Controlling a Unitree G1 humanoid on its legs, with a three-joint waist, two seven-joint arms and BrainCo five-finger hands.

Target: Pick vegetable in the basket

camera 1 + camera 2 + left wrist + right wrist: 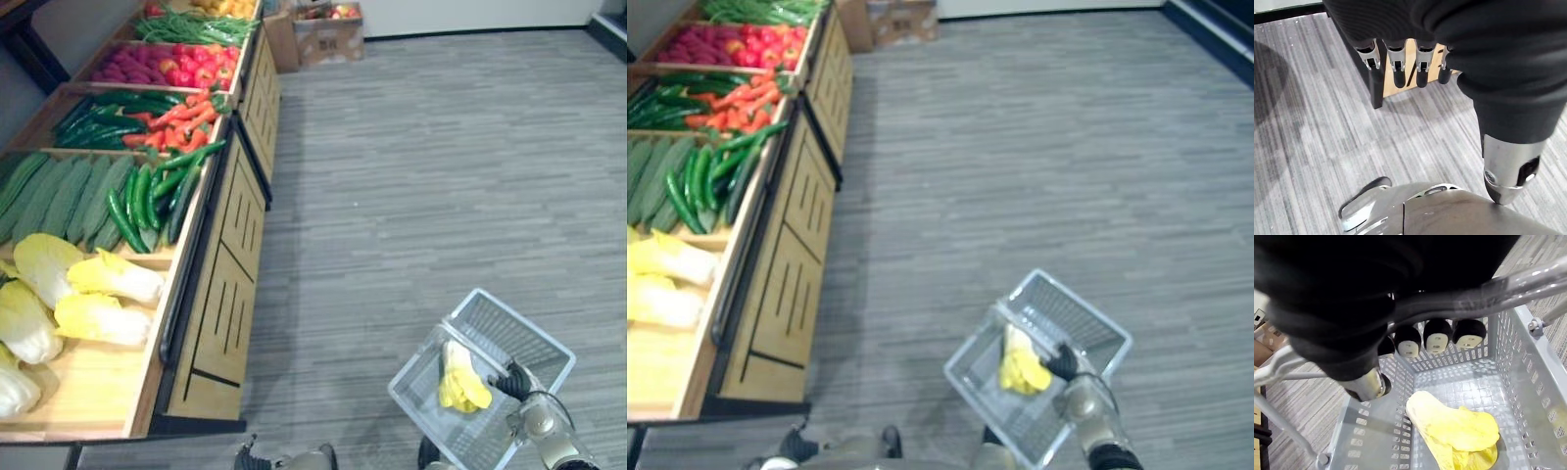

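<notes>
We see a pale grey plastic basket (509, 328) with perforated mesh walls. On its floor lies the vegetable, a yellow, crinkly-leaved cabbage (1454, 428), one end cut off at the edge of the right wrist view. Above the basket, our right hand (1440, 335) curls its dark-tipped fingers round the tubular metal handle (1528, 281). Our left hand (1422, 63), well apart from the basket, hangs with fingers straight and slightly spread.

We note wide open floor (421, 176) between produce stand (220, 294) and basket (519, 333); handle (1528, 281) crosses above basket mouth; cardboard boxes (328, 39) at stand's far end.
</notes>
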